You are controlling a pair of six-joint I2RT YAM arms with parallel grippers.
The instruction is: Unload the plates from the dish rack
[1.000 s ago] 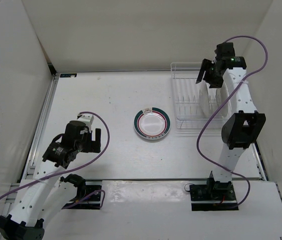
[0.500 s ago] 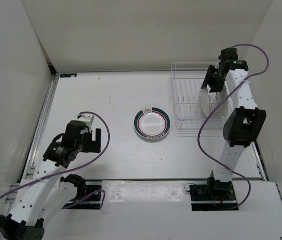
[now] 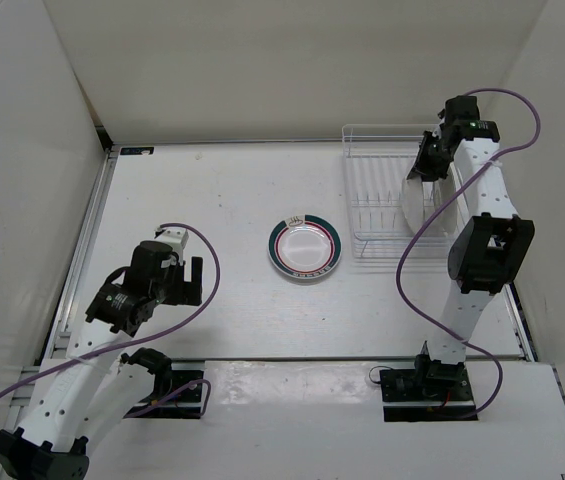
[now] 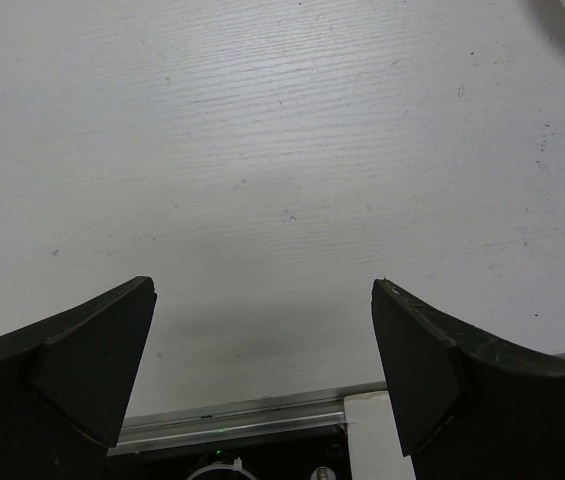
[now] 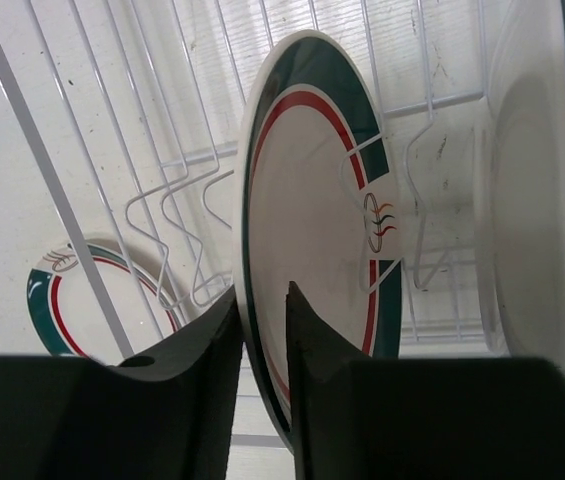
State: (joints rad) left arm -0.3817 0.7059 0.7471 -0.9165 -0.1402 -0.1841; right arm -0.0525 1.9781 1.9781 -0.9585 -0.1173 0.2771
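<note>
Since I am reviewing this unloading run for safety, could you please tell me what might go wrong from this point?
1. The right gripper pinches only the thin rim of the banded plate, so the plate might slip or swing once lifted.
2. That plate stands between upright wires of the rack. A tilted lift could snag them and drag the rack.
3. A second plate stands close beside it and could be knocked.

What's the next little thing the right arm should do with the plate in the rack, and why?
Probably lift straight up. The right tool seems to pinch the rim of the green-and-red plate, which stands upright among the dish rack wires; pulling sideways would likely catch them.
</note>
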